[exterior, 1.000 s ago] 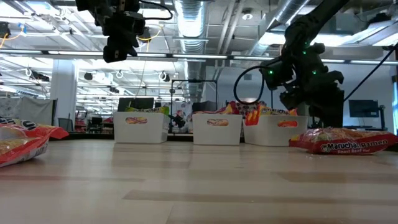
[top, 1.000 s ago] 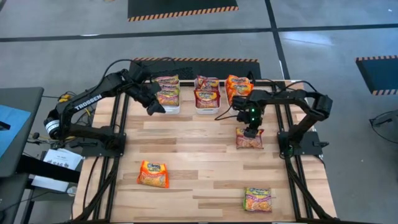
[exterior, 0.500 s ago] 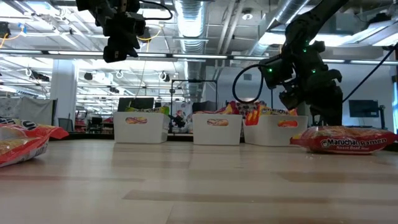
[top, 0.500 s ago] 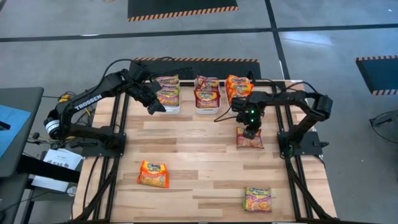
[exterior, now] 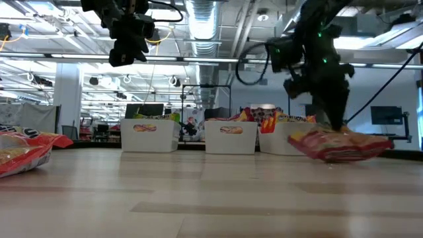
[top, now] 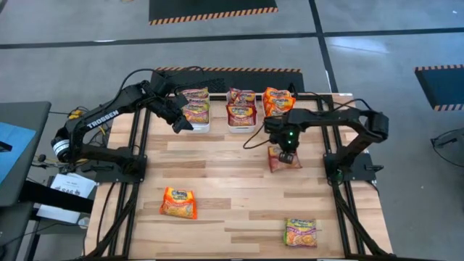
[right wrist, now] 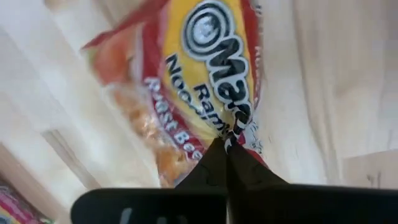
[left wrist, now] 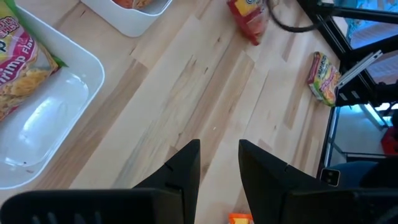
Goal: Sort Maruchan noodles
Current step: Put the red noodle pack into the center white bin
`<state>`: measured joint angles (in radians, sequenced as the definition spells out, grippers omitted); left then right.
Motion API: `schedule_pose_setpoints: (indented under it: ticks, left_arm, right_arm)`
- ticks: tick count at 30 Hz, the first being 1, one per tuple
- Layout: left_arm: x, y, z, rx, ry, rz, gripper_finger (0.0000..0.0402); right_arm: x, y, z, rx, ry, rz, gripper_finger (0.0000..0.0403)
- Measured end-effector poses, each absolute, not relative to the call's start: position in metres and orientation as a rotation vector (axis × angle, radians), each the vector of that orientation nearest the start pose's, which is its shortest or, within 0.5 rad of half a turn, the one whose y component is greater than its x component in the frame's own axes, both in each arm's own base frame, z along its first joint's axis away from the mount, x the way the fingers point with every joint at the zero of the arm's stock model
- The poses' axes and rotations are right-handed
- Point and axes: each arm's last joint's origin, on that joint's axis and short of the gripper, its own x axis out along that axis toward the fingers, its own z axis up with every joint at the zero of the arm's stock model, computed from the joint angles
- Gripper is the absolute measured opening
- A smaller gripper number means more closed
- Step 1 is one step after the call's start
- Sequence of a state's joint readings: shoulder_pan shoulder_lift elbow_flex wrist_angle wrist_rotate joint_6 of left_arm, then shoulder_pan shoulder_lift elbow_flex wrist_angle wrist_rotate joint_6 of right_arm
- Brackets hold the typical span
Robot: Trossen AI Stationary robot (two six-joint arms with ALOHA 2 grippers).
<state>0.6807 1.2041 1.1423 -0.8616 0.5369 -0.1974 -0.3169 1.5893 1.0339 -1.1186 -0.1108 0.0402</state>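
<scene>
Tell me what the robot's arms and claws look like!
Both arms are black and made of jointed tubes. The left arm has TROSSEN printed on it in white letters. The right arm has a little green light glowing near its wrist, and black cables loop off it. The left claw has two flat, dark fingers.

Industrial lab: exposed ceiling ducts [exterior: 205, 16], hazard-striped floor mats [top: 212, 10]

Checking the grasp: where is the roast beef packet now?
In the high view, the roast beef packet hangs pinched in the shut right gripper, table's right side, just before the right bin.
</scene>
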Motion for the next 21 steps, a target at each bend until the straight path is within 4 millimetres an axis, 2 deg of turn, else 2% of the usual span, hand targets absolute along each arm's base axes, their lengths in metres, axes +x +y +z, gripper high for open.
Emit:
schedule_pose_setpoints:
  ticks: [6,14,21]
  left_arm:
    - [0.188,0.133,0.321,-0.725,0.749,0.213,0.0095]
    - [0.188,0.133,0.321,-0.74,0.748,0.221,0.0095]
    - [0.188,0.133,0.321,-0.748,0.748,0.226,0.0095]
  right_arm:
    - [0.259,-0.075,0.231,0.296,1.496,-0.248,0.0002]
    - [0.286,-0.09,0.288,0.195,1.211,-0.285,0.0001]
    - [0.3,-0.116,0.314,0.108,0.964,-0.345,0.0001]
